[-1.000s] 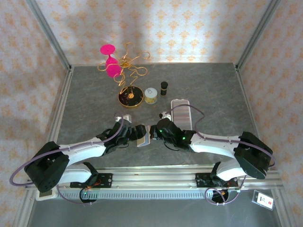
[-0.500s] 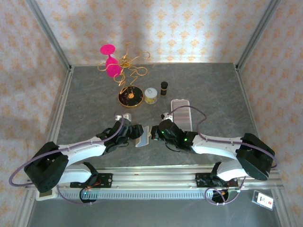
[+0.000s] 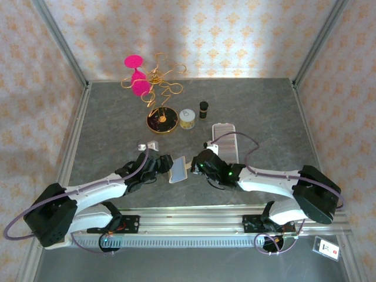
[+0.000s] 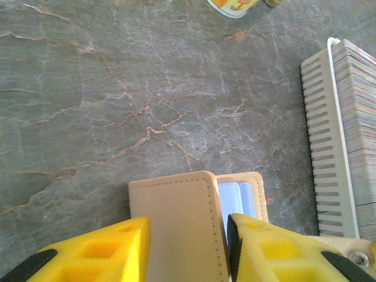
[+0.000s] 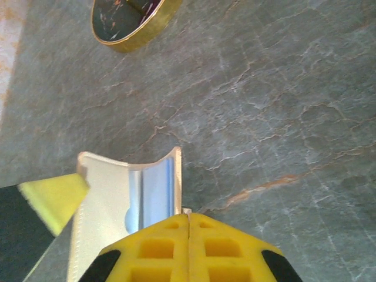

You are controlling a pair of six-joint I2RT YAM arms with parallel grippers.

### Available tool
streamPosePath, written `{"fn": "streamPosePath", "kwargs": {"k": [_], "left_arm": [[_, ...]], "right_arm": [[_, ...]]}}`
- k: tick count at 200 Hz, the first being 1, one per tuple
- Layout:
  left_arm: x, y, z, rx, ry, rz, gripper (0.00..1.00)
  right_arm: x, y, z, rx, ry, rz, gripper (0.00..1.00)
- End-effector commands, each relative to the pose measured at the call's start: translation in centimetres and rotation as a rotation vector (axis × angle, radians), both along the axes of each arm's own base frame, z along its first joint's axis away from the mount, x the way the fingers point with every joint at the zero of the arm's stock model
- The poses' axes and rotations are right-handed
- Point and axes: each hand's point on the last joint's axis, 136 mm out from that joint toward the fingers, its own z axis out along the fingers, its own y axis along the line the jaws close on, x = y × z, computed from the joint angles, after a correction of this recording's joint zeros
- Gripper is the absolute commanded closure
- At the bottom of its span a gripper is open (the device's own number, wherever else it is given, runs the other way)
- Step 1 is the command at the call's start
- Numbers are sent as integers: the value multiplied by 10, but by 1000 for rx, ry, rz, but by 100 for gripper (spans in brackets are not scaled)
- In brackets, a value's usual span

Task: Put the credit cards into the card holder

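Left wrist view puts the holder [image 4: 170, 200] straight ahead of the part-open left pincer [image 4: 188, 220], with its long axis running away from the pincer. The holder's blue inner pocket sits just to the right. The right pincer [image 5: 188, 218] is pressed together at the holder's opposite edge; I cannot tell whether it nips that flap. Its camera looks into the open fold, while the left one sees the outer cover. From above, both arms look equally near.

Cream-beige card holder [image 4: 176, 229]; pale blue inner pocket; grey veined table [image 4: 117, 88]
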Motion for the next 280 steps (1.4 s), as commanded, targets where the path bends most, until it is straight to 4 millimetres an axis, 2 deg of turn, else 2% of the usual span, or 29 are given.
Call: {"fn": "streamPosePath", "kwargs": {"k": [1, 53, 81, 151, 205, 233, 280], "left_arm": [[-8, 16, -9, 58, 14, 38, 60], [-15, 26, -22, 92, 32, 51, 60], [-18, 34, -29, 112, 43, 73, 68], [-25, 43, -56, 197, 96, 68, 70], [-26, 37, -66, 194, 116, 30, 74], [-26, 35, -65, 188, 108, 21, 74], [-27, 28, -64, 156, 106, -6, 74]], "right_arm": [[3, -18, -15, -71, 5, -75, 100], [5, -32, -19, -92, 1, -135, 100], [3, -34, -23, -104, 11, -136, 100], [-3, -41, -35, -133, 41, -136, 100], [-6, -42, -42, -176, 65, -118, 100], [-4, -44, -33, -195, 50, -115, 84], [-6, -34, 8, -144, -16, -27, 65]]}}
